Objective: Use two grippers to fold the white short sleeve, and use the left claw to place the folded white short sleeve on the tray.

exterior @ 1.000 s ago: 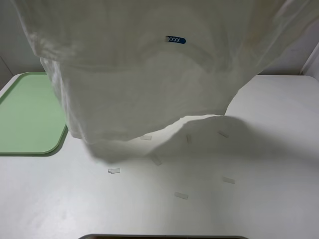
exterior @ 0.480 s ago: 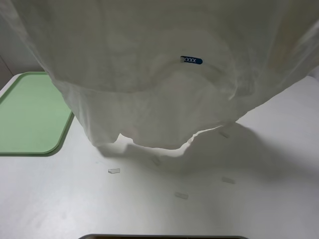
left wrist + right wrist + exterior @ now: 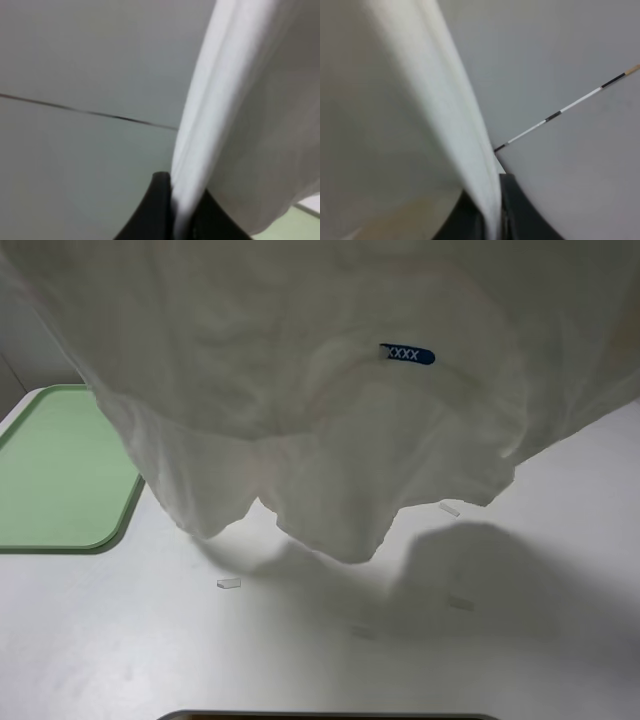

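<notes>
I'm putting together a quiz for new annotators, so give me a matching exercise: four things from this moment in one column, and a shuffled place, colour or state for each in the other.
Things:
1. white short sleeve
2. tray
3. neck label
4. left claw

Descriptions:
A. pale green, at the left edge of the table
B. shut on a fold of white fabric
C. hanging in the air over the table
D. blue with white lettering

Pairs: 1-C, 2-A, 3-D, 4-B
</notes>
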